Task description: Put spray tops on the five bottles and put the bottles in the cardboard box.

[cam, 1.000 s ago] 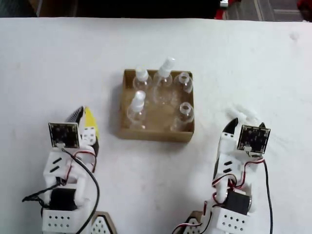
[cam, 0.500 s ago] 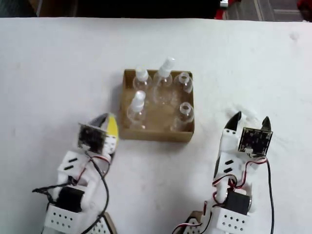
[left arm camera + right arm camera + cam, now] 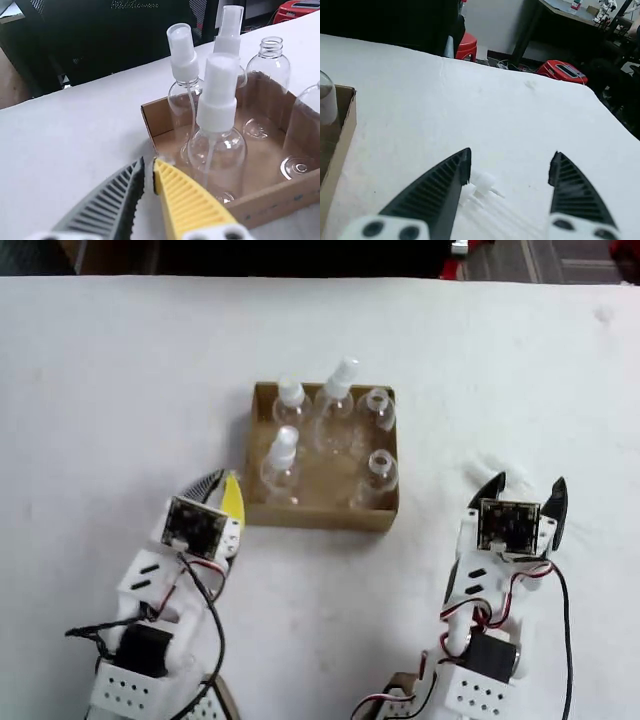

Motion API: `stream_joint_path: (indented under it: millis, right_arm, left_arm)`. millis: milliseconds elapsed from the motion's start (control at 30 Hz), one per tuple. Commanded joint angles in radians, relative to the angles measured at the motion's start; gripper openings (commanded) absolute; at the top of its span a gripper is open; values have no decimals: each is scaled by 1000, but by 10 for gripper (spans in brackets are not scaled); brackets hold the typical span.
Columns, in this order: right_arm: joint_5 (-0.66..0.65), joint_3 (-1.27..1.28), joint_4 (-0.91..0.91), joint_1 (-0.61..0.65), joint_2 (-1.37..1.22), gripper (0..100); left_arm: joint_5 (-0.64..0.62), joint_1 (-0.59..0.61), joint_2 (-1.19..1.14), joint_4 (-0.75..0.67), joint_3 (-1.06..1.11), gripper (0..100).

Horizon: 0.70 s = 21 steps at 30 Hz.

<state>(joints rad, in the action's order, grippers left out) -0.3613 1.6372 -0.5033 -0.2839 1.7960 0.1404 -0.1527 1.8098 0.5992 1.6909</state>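
Observation:
The cardboard box [image 3: 322, 515] stands mid-table with five clear bottles in it. Three carry white spray tops [image 3: 281, 442], and two on the box's right side are open-necked [image 3: 380, 468]. My left gripper [image 3: 222, 485], grey and yellow, is shut and empty at the box's near left corner [image 3: 150, 117], just short of a topped bottle [image 3: 215, 145]. My right gripper [image 3: 525, 488] is open over bare table to the right of the box. Two loose white spray tops lie on the table just ahead of its fingertips [image 3: 462, 162].
The white table [image 3: 120, 370] stretches wide on the left and at the back. Its far edge [image 3: 520, 75] drops to a room with chairs and a red object. The box's wall [image 3: 339, 135] stands well off from the right gripper.
My left arm has swung right, bringing its shut gripper to the box's near left corner. The right gripper has opened wider and turned a little to the right.

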Motion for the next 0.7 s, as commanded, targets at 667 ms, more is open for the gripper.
stream_joint_path:
  millis: [667]
  right_arm:
    - [-443, -1313, -662, 28, -1529, 201]
  left_arm:
    - [0, 19, 18, -64, 2, 35]
